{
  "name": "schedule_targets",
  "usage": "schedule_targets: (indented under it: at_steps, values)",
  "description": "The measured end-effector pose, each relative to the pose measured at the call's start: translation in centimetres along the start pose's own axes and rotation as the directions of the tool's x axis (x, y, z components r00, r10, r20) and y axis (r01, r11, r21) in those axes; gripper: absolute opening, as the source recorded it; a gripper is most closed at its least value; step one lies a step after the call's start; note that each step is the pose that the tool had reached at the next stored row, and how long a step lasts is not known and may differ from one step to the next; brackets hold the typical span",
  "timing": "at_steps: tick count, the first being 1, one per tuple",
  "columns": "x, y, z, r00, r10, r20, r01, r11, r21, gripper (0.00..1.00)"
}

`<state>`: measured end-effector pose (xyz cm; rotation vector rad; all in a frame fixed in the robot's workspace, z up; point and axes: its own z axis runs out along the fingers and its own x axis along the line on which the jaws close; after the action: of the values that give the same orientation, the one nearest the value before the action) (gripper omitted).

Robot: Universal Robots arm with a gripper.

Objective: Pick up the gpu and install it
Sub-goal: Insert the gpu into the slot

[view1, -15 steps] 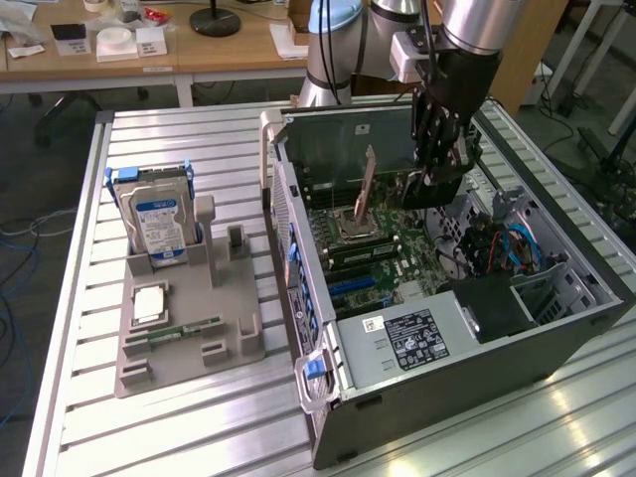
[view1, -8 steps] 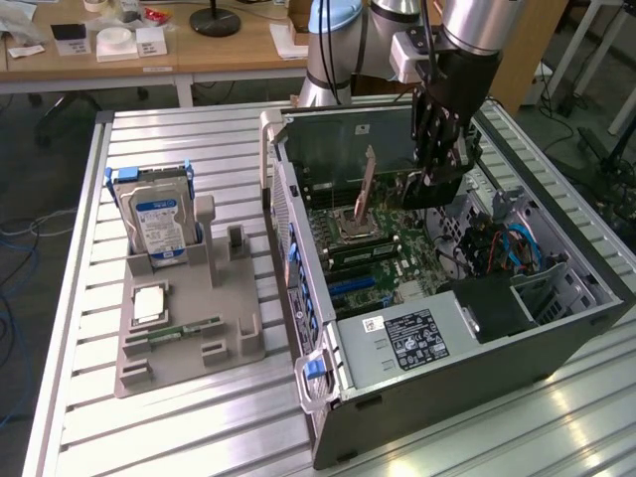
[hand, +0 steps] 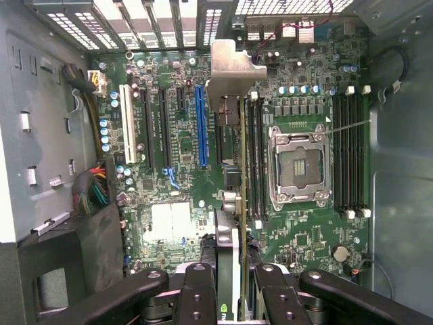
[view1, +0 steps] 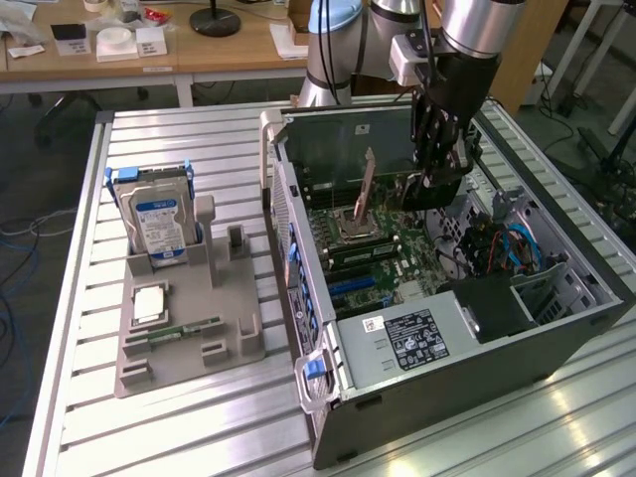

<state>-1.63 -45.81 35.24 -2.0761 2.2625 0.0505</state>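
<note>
black multi-fingered gripper [hand: 233, 288] is clamping the thin flat gpu card with metal end bracket [hand: 241, 196], holding it edge-on over the green motherboard [hand: 176, 196] inside the open grey computer case [view1: 477, 368]. pickup is looking done, seating not yet. ribbed aluminium table [view1: 199, 427] is carrying the case, wooden desks [view1: 219, 55] beyond.

Green motherboard [hand: 301, 238], blue slot [hand: 201, 125], seemingly brownish gpu [view1: 366, 191]

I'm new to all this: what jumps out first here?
The open computer case on the table draws the eye, with the black end effector reaching into it, shut on the gpu held on edge above the green motherboard. At the exterior view's left, a grey holder carries a blue-labelled hard drive.
</note>
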Motion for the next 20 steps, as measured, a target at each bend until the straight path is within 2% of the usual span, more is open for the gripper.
schedule_targets:
  at_steps: [13, 20]
  values:
    - [0.01, 0.0, 0.2, 1.0, 0.0, 0.0001, 0.0, 1.0, 0.0, 0.27]
    - [0.06, 0.03, 0.84, 1.0, 0.0, 0.0, 0.0, 1.0, 0.0, 0.27]
